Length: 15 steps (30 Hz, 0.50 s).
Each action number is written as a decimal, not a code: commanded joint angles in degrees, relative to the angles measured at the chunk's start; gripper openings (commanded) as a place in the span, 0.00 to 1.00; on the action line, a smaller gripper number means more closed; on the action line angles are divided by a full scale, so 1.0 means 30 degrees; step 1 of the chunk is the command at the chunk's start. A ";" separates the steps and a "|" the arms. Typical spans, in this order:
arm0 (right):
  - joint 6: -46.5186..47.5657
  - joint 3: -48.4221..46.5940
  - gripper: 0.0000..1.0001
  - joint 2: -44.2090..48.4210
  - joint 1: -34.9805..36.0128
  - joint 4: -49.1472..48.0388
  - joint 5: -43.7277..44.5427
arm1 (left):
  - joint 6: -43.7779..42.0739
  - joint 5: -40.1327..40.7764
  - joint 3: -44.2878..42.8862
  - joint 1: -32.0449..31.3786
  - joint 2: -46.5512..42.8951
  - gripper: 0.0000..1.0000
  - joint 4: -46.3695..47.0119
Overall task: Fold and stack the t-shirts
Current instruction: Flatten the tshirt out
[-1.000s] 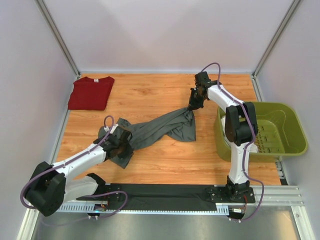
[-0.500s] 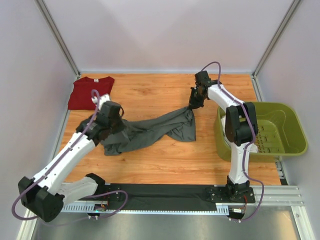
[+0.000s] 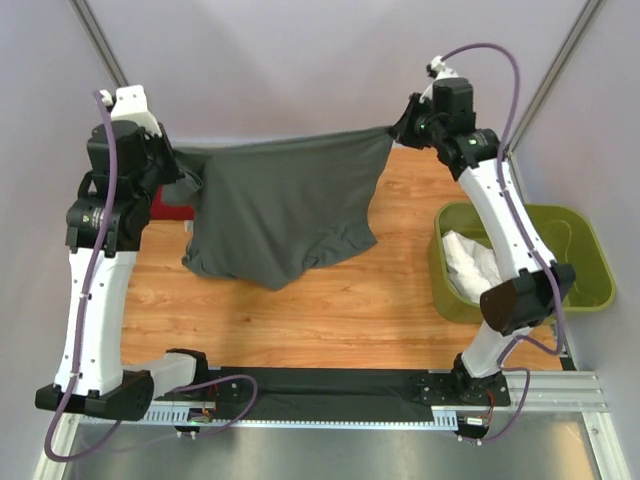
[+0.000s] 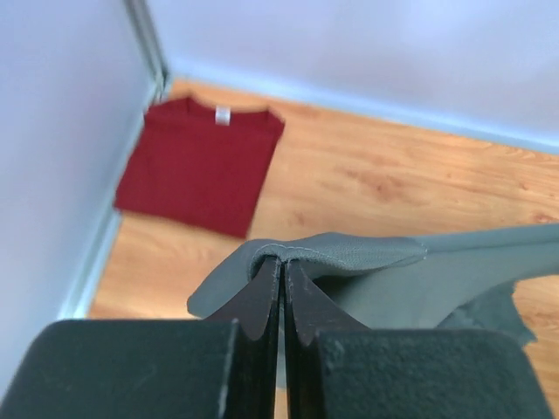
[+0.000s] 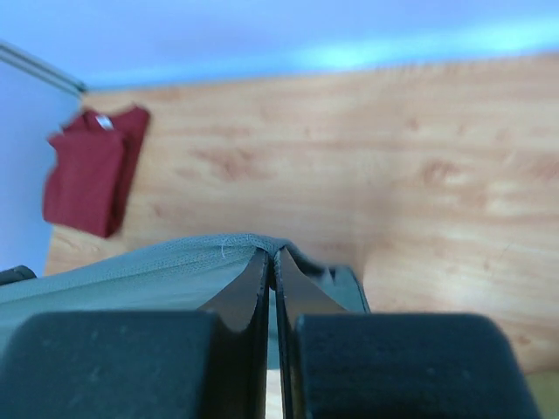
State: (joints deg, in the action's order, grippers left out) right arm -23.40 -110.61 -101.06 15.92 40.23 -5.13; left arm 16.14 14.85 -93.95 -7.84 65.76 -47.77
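The dark grey t-shirt (image 3: 280, 215) hangs in the air like a curtain, stretched by its top edge between my two raised grippers. My left gripper (image 3: 178, 165) is shut on its left corner, and in the left wrist view the fabric (image 4: 367, 253) folds over the closed tips (image 4: 282, 262). My right gripper (image 3: 398, 128) is shut on the right corner, with the cloth (image 5: 131, 275) draped over its tips (image 5: 272, 255). The dark red t-shirt (image 4: 196, 166) lies folded flat at the table's far left corner. From above it is mostly hidden behind the left arm.
An olive-green basket (image 3: 590, 260) stands at the right edge of the wooden table (image 3: 400, 300), with white cloth (image 3: 470, 258) inside. Pale walls enclose the back and sides. A black strip runs along the near edge by the arm bases.
Both arms have risen high. The grey shirt, which lay twisted on the table, is lifted and spread out between them. The left gripper closed on its corner and swung up to the left.
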 commanded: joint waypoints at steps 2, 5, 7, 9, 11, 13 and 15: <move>0.1470 -0.1069 0.00 0.2188 -0.0298 -0.1132 0.2728 | -0.5815 -0.2664 -0.4850 0.0619 0.1135 0.00 -0.0130; 0.1821 -0.1538 0.00 0.3155 -0.0298 -0.1396 0.3465 | -0.7048 -0.3920 -0.6760 0.1408 0.2015 0.00 -0.0191; 0.1852 -0.1569 0.00 0.3856 -0.0327 -0.1602 0.3525 | -0.7080 -0.5089 -0.7672 0.2022 0.2628 0.00 -0.0365; 0.1735 -0.1539 0.00 0.4240 -0.0327 -0.1661 0.3496 | -0.7546 -0.6758 -0.8845 0.2172 0.3010 0.00 -0.0891; 0.1706 -0.1306 0.00 0.4709 -0.0327 -0.1255 0.3554 | -0.8658 -0.7759 -0.9286 0.2143 0.3013 0.00 -0.2120; 0.1705 -0.0635 0.00 0.5147 -0.0298 -0.0901 0.3438 | -0.9303 -0.8347 -0.8213 0.2172 0.2517 0.00 -0.2998; 0.1503 0.1588 0.00 0.5442 -0.0298 -0.1016 0.3175 | -1.0008 -0.8582 -0.6602 0.2172 0.1526 0.00 -0.3179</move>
State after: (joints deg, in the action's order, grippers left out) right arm -19.79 -111.13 -86.19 15.77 36.38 1.67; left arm -7.51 -7.57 -117.45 -2.17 73.47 -53.15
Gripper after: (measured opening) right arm 0.010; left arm 0.007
